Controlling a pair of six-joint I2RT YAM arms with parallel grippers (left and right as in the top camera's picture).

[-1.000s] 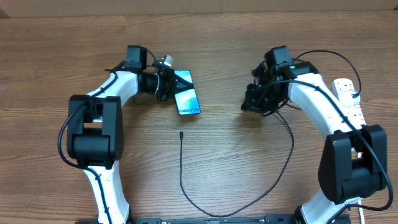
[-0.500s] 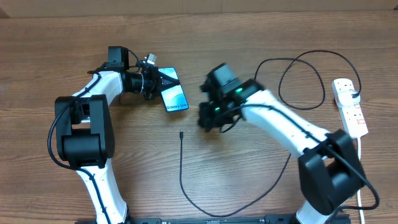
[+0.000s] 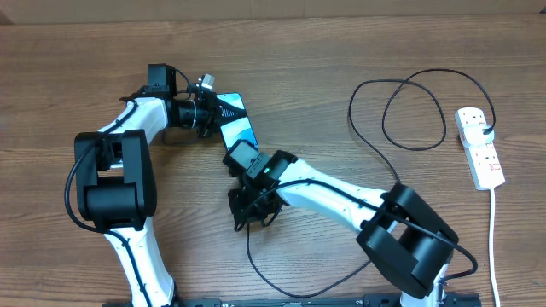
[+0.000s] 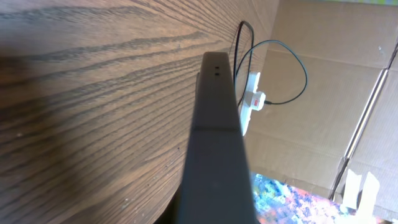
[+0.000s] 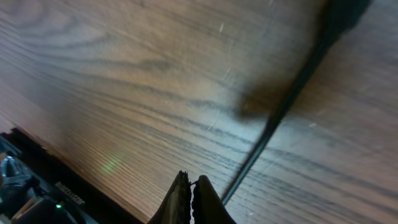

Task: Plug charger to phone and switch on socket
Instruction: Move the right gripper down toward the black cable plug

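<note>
The phone (image 3: 238, 130) shows its lit blue screen at centre-left of the table, its near end hidden under my right arm. My left gripper (image 3: 220, 111) is shut on its far end. The left wrist view shows the phone (image 4: 214, 143) edge-on as a dark slab running out from the jaws. The charger (image 3: 249, 249), a thin black cable, runs along the front of the table and loops at the back right. Its plug tip is hidden under my right gripper (image 3: 244, 220). That gripper (image 5: 191, 182) is shut and empty, just left of the cable (image 5: 273, 124). The socket (image 3: 479, 147) lies at the far right.
The socket's white cord (image 3: 493, 230) runs down the right edge of the table. The cable's loops (image 3: 409, 111) lie between the arms and the socket (image 4: 252, 99). The table's front edge and a black frame (image 5: 25, 180) are close below my right gripper. Cardboard walls stand behind the table.
My right arm has swept from the right side across to the centre-left, ending over the cable's free end. My left gripper shifted the phone slightly left, then stayed still.
</note>
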